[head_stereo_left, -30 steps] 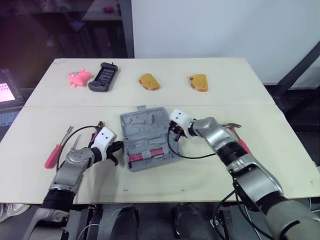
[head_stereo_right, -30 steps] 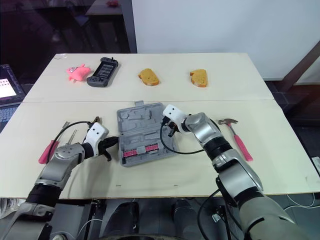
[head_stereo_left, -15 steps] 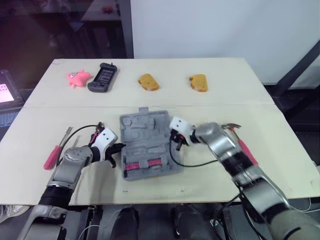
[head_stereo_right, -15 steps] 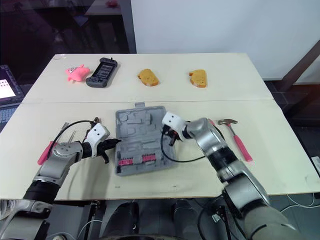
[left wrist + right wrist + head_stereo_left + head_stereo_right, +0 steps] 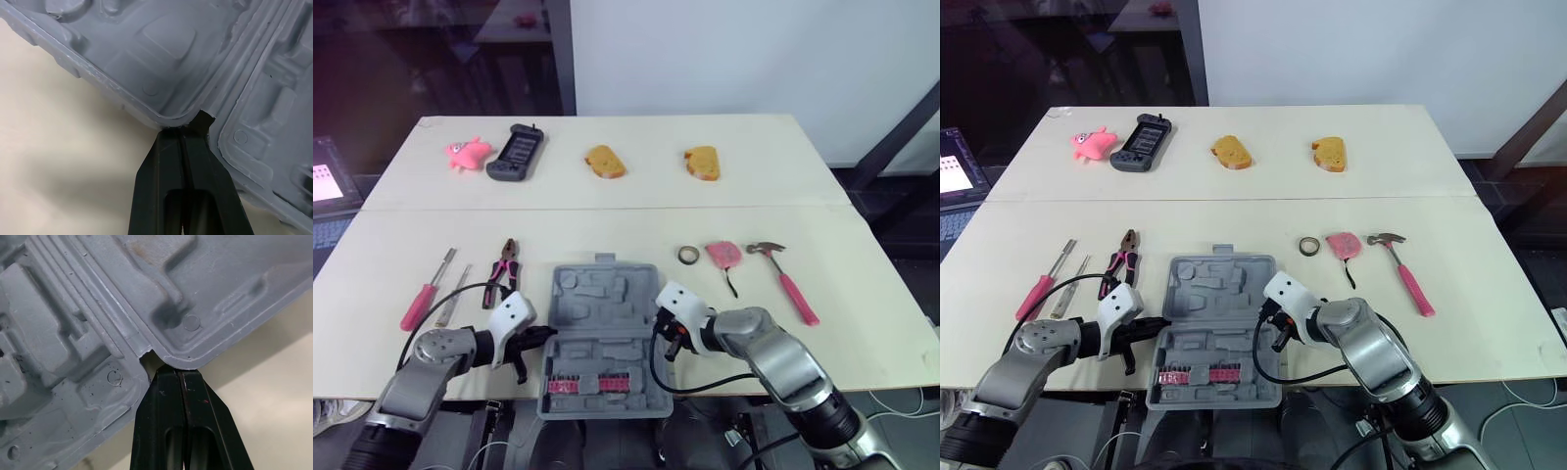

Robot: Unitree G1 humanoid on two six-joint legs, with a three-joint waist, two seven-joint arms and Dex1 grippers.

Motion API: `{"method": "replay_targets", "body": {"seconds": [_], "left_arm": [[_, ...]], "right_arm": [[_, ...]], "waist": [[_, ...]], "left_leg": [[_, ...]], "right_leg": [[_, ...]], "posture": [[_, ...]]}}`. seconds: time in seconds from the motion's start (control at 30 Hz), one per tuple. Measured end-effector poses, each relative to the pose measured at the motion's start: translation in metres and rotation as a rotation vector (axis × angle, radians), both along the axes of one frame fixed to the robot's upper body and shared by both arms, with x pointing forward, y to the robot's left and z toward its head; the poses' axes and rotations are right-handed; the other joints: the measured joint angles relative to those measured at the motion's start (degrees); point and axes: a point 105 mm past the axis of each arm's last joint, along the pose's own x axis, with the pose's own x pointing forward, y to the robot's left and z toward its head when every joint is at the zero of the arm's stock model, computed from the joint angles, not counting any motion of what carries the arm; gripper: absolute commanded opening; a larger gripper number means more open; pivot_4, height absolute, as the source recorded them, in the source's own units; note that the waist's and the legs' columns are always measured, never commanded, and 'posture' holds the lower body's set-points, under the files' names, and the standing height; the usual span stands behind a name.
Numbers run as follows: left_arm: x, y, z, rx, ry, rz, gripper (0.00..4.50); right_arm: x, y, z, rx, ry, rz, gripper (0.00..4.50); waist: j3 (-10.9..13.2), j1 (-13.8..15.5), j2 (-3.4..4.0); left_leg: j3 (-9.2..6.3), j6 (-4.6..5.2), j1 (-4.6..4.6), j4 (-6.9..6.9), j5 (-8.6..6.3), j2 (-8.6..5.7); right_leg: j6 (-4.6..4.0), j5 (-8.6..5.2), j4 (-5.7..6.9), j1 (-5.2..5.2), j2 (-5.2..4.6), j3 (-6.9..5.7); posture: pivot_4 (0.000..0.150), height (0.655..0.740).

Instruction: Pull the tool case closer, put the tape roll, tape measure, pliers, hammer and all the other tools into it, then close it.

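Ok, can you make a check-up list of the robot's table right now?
Surface: beige tabletop, seam across it.
Job's things: open grey plastic tool case, near end over the front edge, row of pink bits inside; dark tape roll, pink tape measure, pink-handled hammer to its right; red-handled pliers, small silver tool, red-handled screwdriver to its left.
Clutter: pink toy, black handheld gadget, two toast-like pieces along the far side.
Grippers: left gripper and right gripper, fingers shut, tips at the case's hinge notches.
Cables: black cables loop from both wrists.
Surroundings: lit screen far left; white wall behind.
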Motion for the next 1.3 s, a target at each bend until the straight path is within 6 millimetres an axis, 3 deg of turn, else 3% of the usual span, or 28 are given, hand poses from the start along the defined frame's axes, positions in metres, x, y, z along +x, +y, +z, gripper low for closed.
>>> {"method": "replay_targets", "body": {"seconds": [0.63,1.3], "left_arm": [[-0.013,0.000,-0.005,-0.009,0.045,0.016,0.00],[-0.013,-0.001,-0.005,-0.008,0.043,0.015,0.00]], "right_arm": [[-0.007,-0.003,-0.001,0.000,0.031,-0.024,0.02],[-0.012,-0.003,-0.004,0.000,0.042,-0.029,0.02]], "waist": [[-0.01,-0.04,-0.01],[-0.03,-0.04,-0.05]], "left_leg": [[0.00,0.00,0.00,-0.06,0.00,0.00],[0.00,0.00,0.01,-0.11,0.00,0.00]], "right_leg": [[-0.02,-0.01,-0.05,-0.01,-0.01,0.01],[-0.04,-0.02,-0.09,-0.03,-0.01,0.01]], "posture": [[0.150,0.7400],[0.150,0.7400]]}}
